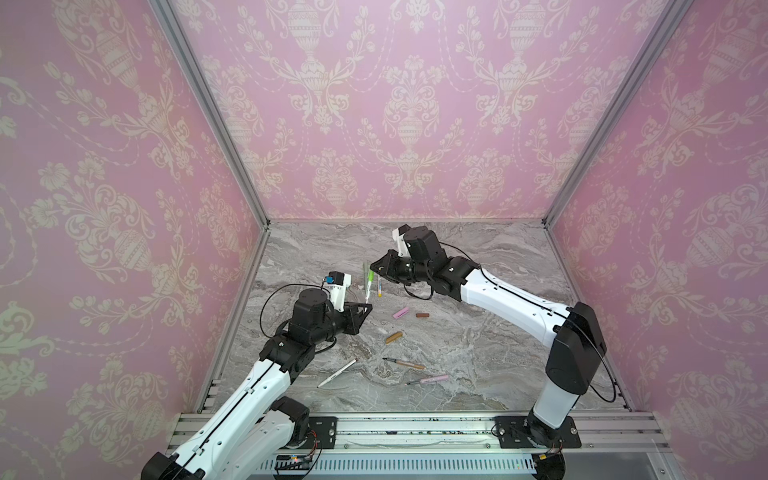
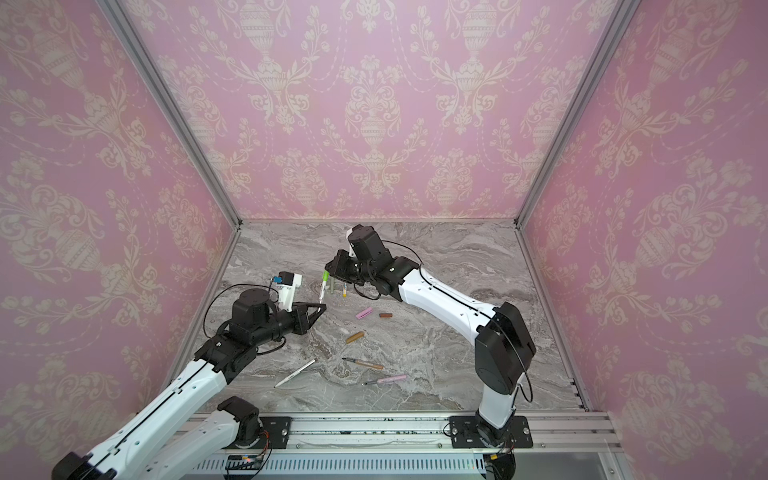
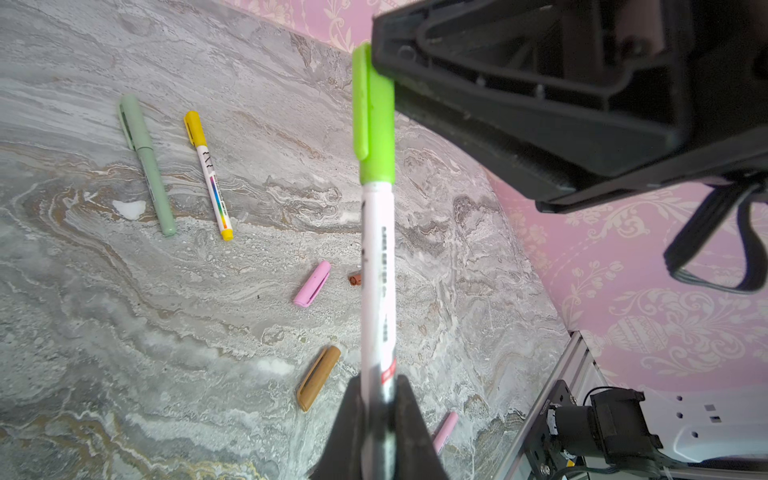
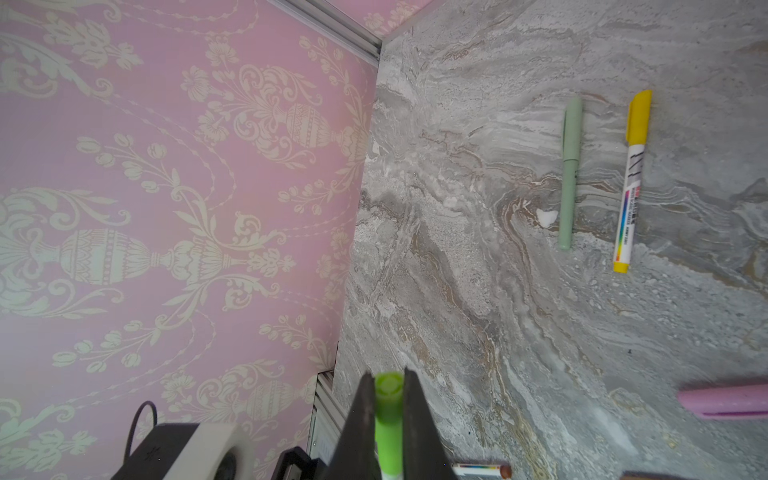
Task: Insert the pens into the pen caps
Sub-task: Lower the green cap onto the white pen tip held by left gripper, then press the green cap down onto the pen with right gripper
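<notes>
My left gripper (image 3: 378,382) is shut on the lower end of a white printed pen (image 3: 376,270), which is held up above the table. A lime green cap (image 3: 376,124) covers the pen's far end and hides its tip. My right gripper (image 4: 386,378) is shut on that lime green cap (image 4: 388,415). In both top views the pen (image 1: 368,291) (image 2: 322,291) spans between the left gripper (image 1: 369,307) and the right gripper (image 1: 374,266). Loose on the table lie a pink cap (image 1: 401,312), a dark brown cap (image 1: 422,315) and a tan cap (image 1: 394,337).
A capped sage green pen (image 3: 147,166) and a yellow-capped white pen (image 3: 208,174) lie side by side beyond the held pen. Nearer the front lie an uncapped white pen (image 1: 337,372), a tan pen (image 1: 405,363) and a pink pen (image 1: 428,379). Pink walls enclose the marble table (image 1: 478,332).
</notes>
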Robot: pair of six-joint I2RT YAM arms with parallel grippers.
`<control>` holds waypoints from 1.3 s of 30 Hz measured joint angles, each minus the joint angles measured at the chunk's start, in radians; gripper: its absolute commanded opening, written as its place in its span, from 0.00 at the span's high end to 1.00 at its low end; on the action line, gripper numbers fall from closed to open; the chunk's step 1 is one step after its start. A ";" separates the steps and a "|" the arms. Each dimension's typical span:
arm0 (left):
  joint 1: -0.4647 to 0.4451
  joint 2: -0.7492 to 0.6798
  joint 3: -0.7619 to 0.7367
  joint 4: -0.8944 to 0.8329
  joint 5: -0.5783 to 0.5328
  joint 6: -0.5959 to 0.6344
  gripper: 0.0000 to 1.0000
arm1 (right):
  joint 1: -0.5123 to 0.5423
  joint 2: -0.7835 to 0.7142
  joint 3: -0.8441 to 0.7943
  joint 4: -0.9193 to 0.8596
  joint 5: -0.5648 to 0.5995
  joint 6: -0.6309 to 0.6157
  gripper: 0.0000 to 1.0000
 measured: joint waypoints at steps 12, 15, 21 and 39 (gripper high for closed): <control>0.000 0.007 0.015 0.002 0.000 0.005 1.00 | 0.005 -0.006 -0.008 -0.039 -0.027 -0.044 0.54; 0.000 0.005 0.015 0.001 0.002 0.004 1.00 | -0.008 -0.023 -0.007 -0.054 -0.039 -0.068 0.48; -0.004 0.005 0.015 -0.001 0.021 0.004 1.00 | -0.051 -0.034 0.042 -0.068 -0.064 -0.117 0.46; -0.013 0.006 0.015 0.005 0.043 -0.001 1.00 | -0.050 0.021 0.113 -0.091 -0.136 -0.151 0.51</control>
